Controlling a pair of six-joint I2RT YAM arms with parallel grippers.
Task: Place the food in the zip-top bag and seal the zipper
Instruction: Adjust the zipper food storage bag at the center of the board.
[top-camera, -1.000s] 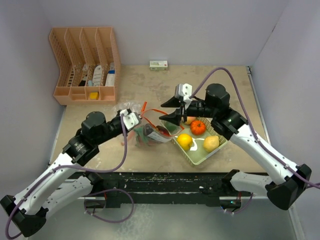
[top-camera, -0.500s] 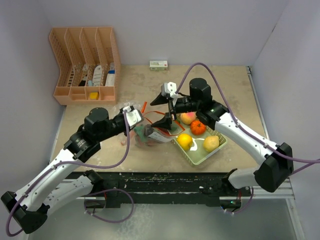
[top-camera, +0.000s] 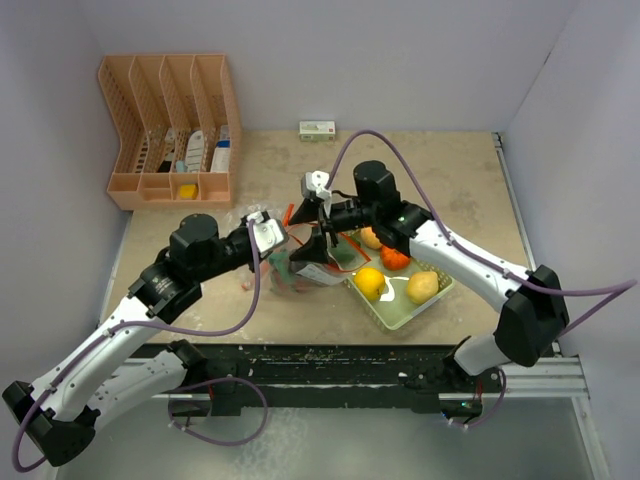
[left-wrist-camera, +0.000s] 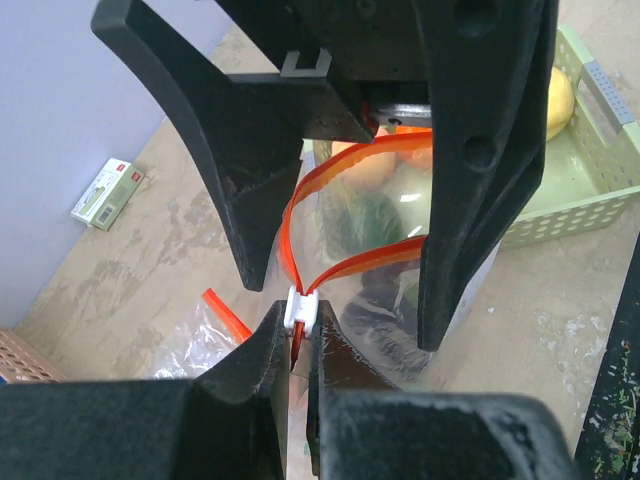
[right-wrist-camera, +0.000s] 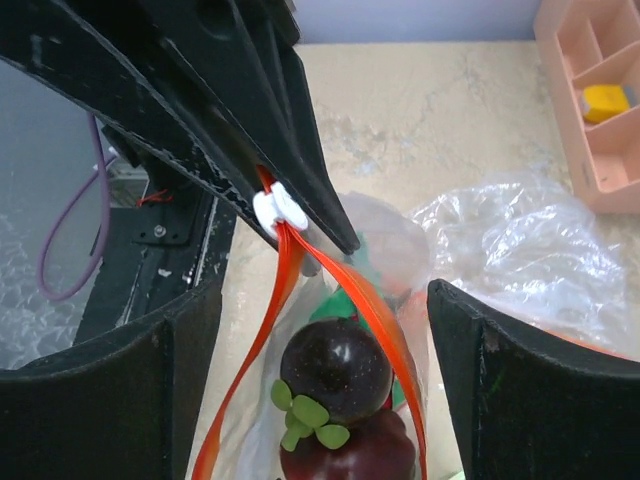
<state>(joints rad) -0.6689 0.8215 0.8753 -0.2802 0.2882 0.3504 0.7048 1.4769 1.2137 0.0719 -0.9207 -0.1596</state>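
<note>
at the far left a peach-coloured desk organiser (top-camera: 165, 130) stands against the back wall. the left gripper (top-camera: 268, 238) reaches in from the left, its jaws nipped tight on the small white slider (left-wrist-camera: 301, 307) at the end of the zipper (left-wrist-camera: 345, 172). the zip-top bag (top-camera: 300, 268) lies just right of it, near the middle of the table (top-camera: 450, 180). its orange-red mouth is parted into a loop. through the clear plastic a dark purple fruit (right-wrist-camera: 336, 367) with green leaves shows inside, with something green beside it. the right gripper (top-camera: 312, 232) hangs over the bag with its jaws spread wide, one finger on each side of the open mouth, gripping nothing. a small box (top-camera: 317, 129) lies by the back wall. just right of the bag sits the pale green tray (top-camera: 405, 312). it holds a yellow fruit (top-camera: 369, 282), a red-orange fruit (top-camera: 394, 257), a pale yellow fruit (top-camera: 422, 286) and a peach-toned fruit (top-camera: 371, 238).
</note>
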